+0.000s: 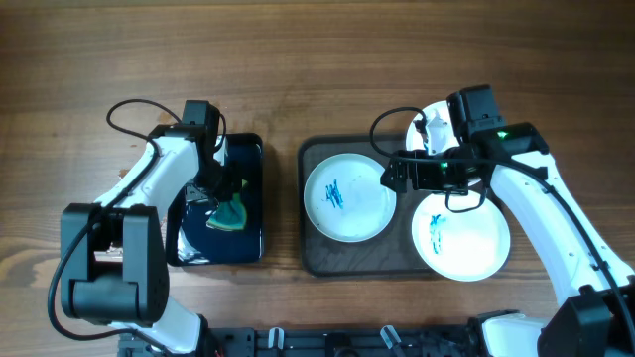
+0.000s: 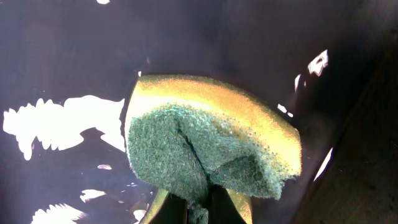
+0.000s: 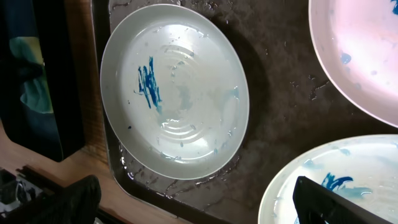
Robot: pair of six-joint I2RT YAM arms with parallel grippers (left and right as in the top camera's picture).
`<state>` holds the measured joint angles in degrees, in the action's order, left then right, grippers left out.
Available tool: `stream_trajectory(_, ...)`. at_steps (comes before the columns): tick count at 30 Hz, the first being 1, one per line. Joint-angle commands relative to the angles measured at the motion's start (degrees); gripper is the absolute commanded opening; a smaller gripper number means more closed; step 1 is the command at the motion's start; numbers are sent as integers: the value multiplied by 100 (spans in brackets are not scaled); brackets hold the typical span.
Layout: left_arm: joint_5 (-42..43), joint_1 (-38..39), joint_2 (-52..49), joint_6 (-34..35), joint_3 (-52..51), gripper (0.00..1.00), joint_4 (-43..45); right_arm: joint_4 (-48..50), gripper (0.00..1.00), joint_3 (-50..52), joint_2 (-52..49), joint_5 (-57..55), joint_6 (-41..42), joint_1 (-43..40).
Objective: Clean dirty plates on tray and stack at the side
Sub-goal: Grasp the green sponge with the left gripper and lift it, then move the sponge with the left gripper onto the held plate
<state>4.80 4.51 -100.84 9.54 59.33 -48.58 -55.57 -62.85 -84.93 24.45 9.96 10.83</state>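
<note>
Plates point(image 1: 349, 203) fill tray point(image 1: 316, 252) — sponge point(image 1: 231, 213) apart.

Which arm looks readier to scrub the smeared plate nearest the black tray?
Left, probably. The left fingers pinch the green sponge over the black tray, beside the brown tray holding that plate. The right fingers hover open and empty above the plates, with nothing to wipe with.

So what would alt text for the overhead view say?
The left fingers pinch a green sponge over a black tray, while the right arm hovers over blue-smeared white plates on a brown tray, all on a wooden table.
</note>
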Motion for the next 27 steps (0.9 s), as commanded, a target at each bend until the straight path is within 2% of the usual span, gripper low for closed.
stream_trajectory(1, 96, -17, -26, -4, 98, 4, -116, -61, 100, -101, -63, 138, -96, 13)
stream_trajectory(7, 334, -13, 1399, -4, 734, 4, -846, 149, 100, -48, -76, 90, -96, 13)
stream_trajectory(9, 428, -13, 1692, -7, 732, 4, -901, 501, 100, -4, -114, 26, -94, 13)
stream_trajectory(10, 765, -13, 1740, -9, 732, 4, -916, 839, 99, 74, -114, 4, -76, 13)
stream_trajectory(11, 1099, -4, 1714, -9, 732, 4, -907, 1067, 79, 188, -151, -175, 120, 13)
stream_trajectory(12, 1178, 22, 1714, -13, 732, 4, -892, 1080, 71, 258, -201, -476, 433, 13)
stream_trajectory(14, 1335, 160, 1714, -76, 732, 4, -811, 1165, 78, 455, -352, -708, 553, 13)
stream_trajectory(18, 1670, 680, 1705, -304, 732, 4, -492, 1508, 72, 938, -885, -498, 490, 24)
stream_trajectory(23, 1665, 1139, 1604, 61, 732, 4, -136, 2144, 56, 1113, -1473, 20, 417, 24)
stream_trajectory(27, 1683, 1178, 1449, 61, 732, 4, -129, 2597, 26, 1150, -1799, 203, 719, 24)
